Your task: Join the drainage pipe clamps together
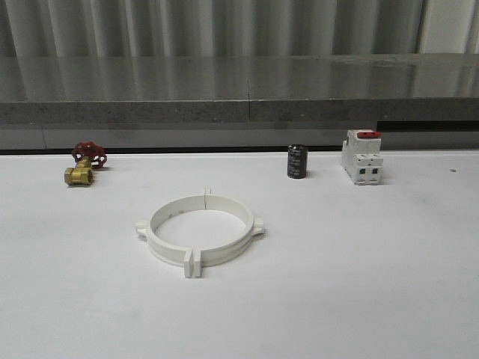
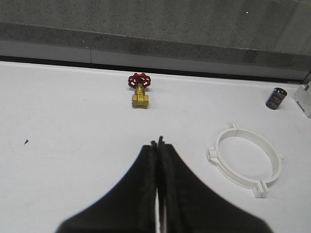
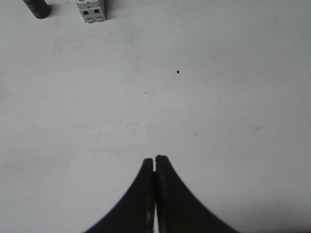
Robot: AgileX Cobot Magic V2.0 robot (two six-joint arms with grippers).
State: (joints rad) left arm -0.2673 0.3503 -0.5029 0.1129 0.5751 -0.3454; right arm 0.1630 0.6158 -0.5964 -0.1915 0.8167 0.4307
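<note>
Lower centre, we see the joined drainage pipe clamps [image 1: 203, 233] lying free; both the left gripper [image 2: 158, 141] and right gripper [image 3: 154, 158] pressed together, so a nudge might part the unsecured halves.

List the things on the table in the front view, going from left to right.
Brass valve with red handle → white ring made of the two pipe clamps → small black cylinder → white breaker with red top.
</note>
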